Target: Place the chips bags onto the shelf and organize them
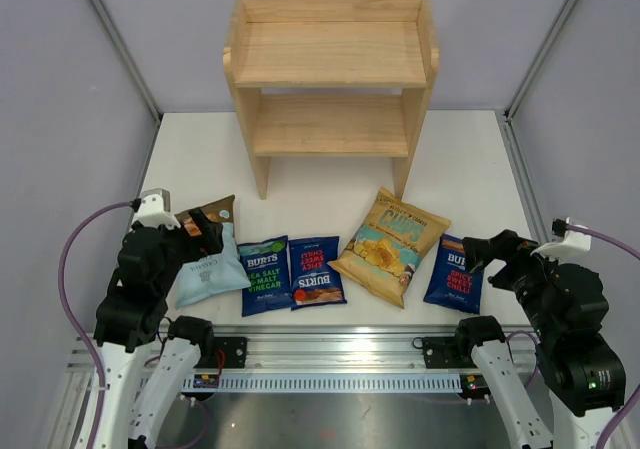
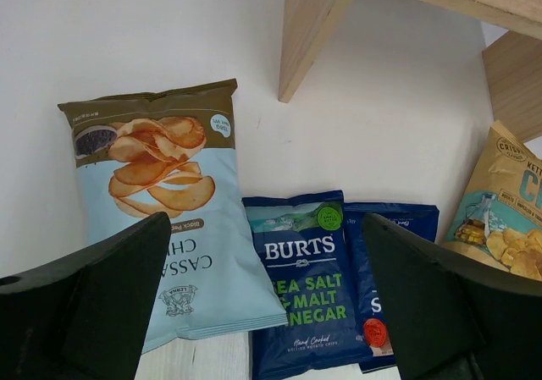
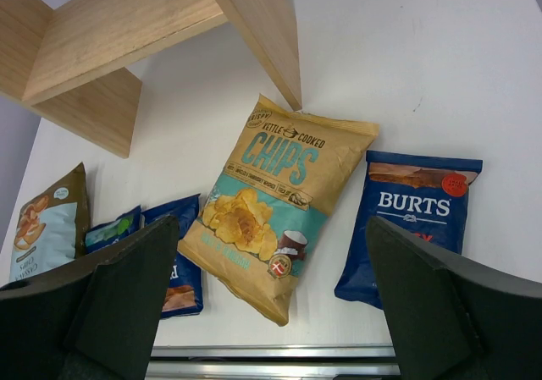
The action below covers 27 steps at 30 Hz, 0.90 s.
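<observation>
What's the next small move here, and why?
Probably lower the open left gripper onto the pale blue cassava bag with the brown top, lying flat right beneath it. The light wooden two-tier shelf holds no bags yet, and the right gripper is open and empty too.

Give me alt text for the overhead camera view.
Five chips bags lie in a row on a table, before a bare two-tier wooden shelf. The left claw and right claw, both open, hover at the row's ends.
</observation>
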### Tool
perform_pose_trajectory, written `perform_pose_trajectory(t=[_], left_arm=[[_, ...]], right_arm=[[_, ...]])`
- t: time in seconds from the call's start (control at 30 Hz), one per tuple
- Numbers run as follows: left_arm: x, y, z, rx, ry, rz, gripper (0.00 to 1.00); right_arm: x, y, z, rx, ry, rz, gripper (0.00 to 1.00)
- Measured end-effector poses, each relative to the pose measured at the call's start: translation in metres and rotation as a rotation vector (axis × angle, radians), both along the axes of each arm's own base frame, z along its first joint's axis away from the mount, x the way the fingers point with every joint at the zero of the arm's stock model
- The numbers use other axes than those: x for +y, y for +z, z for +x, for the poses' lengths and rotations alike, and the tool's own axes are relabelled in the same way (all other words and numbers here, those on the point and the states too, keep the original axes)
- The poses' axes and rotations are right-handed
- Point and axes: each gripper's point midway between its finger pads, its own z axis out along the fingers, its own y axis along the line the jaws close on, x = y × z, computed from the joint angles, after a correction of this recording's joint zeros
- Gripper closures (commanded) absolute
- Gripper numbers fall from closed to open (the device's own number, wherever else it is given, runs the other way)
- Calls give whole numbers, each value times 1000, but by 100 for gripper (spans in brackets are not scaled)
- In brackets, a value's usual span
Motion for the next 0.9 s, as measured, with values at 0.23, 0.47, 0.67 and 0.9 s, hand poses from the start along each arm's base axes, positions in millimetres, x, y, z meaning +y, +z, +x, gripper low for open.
perform_pose_trajectory(t=[0.23, 0.47, 0.67, 0.9], left_arm=[[-2, -4, 2, 20, -10, 0, 1], [-21, -20, 13, 107, -98, -14, 1], [-59, -57, 24, 309, -270, -61, 1], [-115, -76, 19, 422, -438, -127, 1]], right_arm=[[15, -3, 0, 13, 81, 21, 1], [49, -20, 1, 61, 261, 84, 1], [65, -26, -3, 86, 351, 126, 0], [70, -27, -13, 69, 386, 143, 0]])
